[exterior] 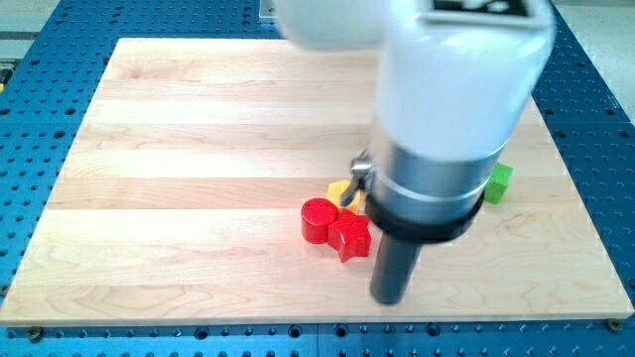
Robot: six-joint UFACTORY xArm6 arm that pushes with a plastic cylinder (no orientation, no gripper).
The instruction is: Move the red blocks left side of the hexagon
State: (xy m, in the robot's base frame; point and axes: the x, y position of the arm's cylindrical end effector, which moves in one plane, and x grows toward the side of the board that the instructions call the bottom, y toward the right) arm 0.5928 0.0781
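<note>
A red round block [318,219] sits on the wooden board [198,149] at lower centre. A red star-shaped block [349,237] touches its right side. A yellow block [342,191], its shape mostly hidden by the arm, lies just above them. My tip [390,298] is at the end of the dark rod, just right of and below the red star block, close to it but apart. A green block [498,181] peeks out at the arm's right. I cannot make out a hexagon; the arm's wide body hides much of the board's right middle.
The board rests on a blue perforated table [40,119]. The board's bottom edge runs just below my tip. The arm's white and grey body [446,109] covers the upper right of the view.
</note>
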